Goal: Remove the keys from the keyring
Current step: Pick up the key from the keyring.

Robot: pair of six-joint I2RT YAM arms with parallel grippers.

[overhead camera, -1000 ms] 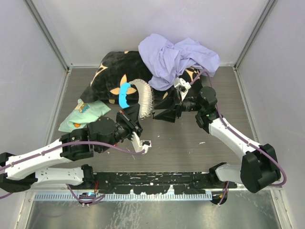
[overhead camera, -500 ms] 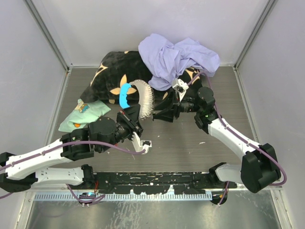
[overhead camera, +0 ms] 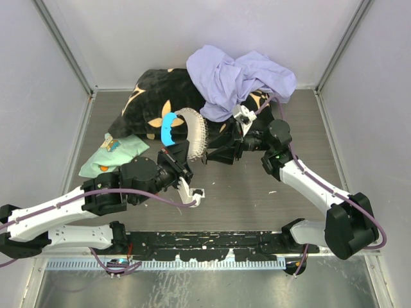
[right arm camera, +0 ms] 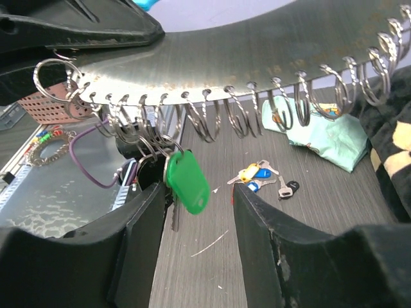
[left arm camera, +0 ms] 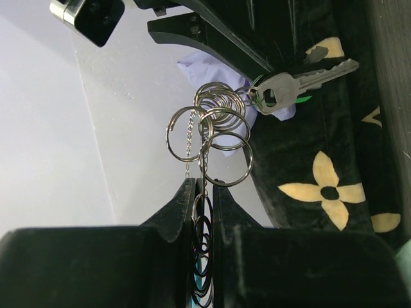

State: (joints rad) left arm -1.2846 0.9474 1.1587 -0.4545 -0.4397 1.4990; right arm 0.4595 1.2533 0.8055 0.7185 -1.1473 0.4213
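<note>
The keyring (overhead camera: 192, 131) is a curved strip lined with many silver split rings (right arm camera: 212, 119), with a light-blue piece (overhead camera: 168, 127). My left gripper (overhead camera: 185, 153) is shut on its chain and rings (left arm camera: 203, 189) and holds it up off the table. A silver key (left arm camera: 302, 80) with a green tag (right arm camera: 189, 179) hangs from the end rings. My right gripper (overhead camera: 209, 156) is open, and the green tag hangs between its jaws (right arm camera: 199, 192), close to the left finger (right arm camera: 138, 224). Loose keys with yellow and blue tags (right arm camera: 257, 173) lie on the table.
A black flowered cushion (overhead camera: 151, 96) and a lilac cloth (overhead camera: 237, 77) lie at the back. A mint-green cloth (overhead camera: 115, 153) lies at the left, also in the right wrist view (right arm camera: 327, 128). A black-headed key (right arm camera: 289, 187) lies beside the loose keys.
My right gripper has edged a little left, closer round the hanging key. The left arm holds the keyring almost still.
</note>
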